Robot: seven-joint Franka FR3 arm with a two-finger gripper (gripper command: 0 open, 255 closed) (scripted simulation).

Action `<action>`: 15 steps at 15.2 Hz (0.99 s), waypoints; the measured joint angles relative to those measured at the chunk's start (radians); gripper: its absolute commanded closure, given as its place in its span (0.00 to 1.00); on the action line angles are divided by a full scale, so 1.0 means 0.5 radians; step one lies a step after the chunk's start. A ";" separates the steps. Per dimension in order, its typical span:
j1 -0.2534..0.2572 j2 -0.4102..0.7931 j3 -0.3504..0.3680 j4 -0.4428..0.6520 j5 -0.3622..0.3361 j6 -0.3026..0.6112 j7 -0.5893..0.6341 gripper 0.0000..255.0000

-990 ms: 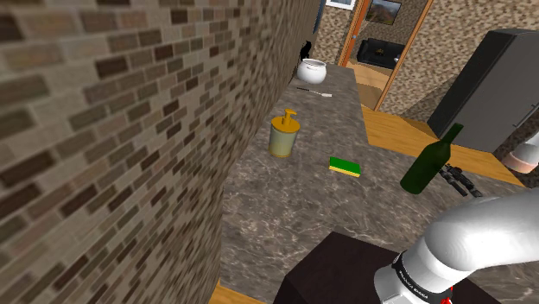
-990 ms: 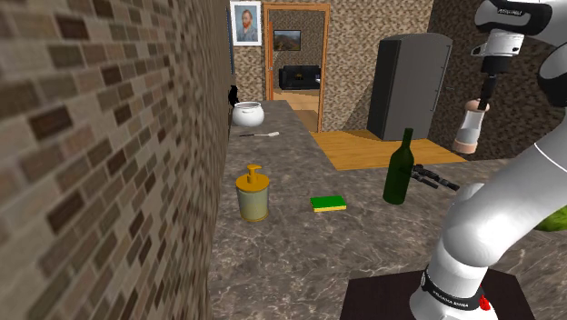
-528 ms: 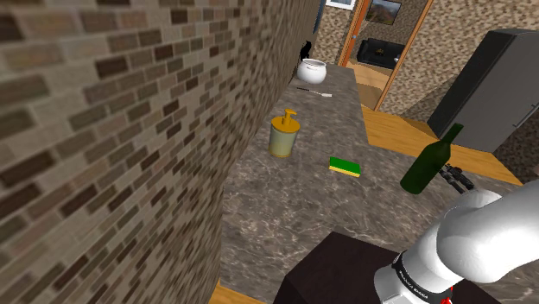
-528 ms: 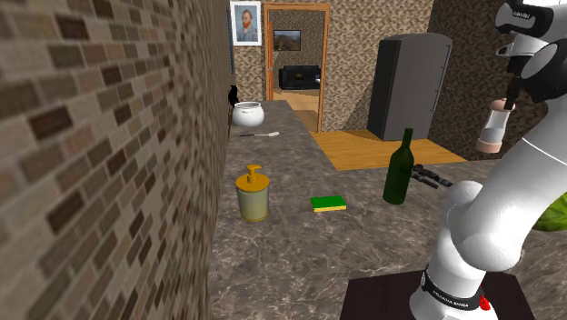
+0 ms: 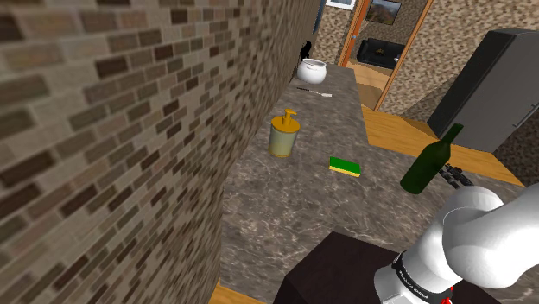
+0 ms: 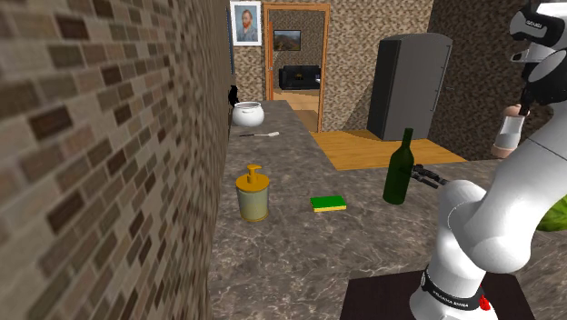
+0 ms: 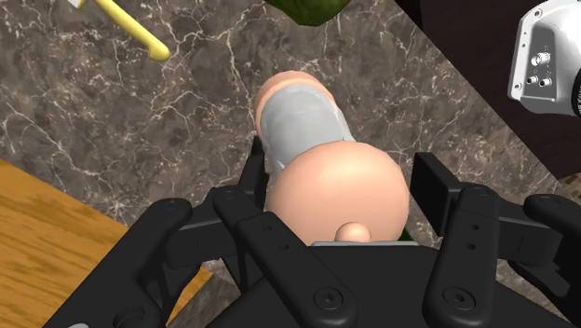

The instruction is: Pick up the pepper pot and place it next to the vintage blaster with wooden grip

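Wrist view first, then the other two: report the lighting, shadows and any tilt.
Wrist view: the pepper pot, clasped in the tool, is softly and evenly lit, without glare, and looks foreshortened from so close. Shoulder view: the whole frame is rolled, so the brick wall leans; the soap dispenser casts no hard shadow. Second exterior view: dim, flat light across the counter.

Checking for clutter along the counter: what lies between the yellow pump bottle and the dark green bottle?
A green sponge lies between the pump bottle and the green bottle, in the shoulder and second exterior views.
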 measured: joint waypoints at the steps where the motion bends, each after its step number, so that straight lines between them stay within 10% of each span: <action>1: -0.042 0.009 0.023 -0.052 0.011 0.034 0.003 1.00; 15: -0.340 -0.001 0.155 -0.561 0.015 0.431 0.048 1.00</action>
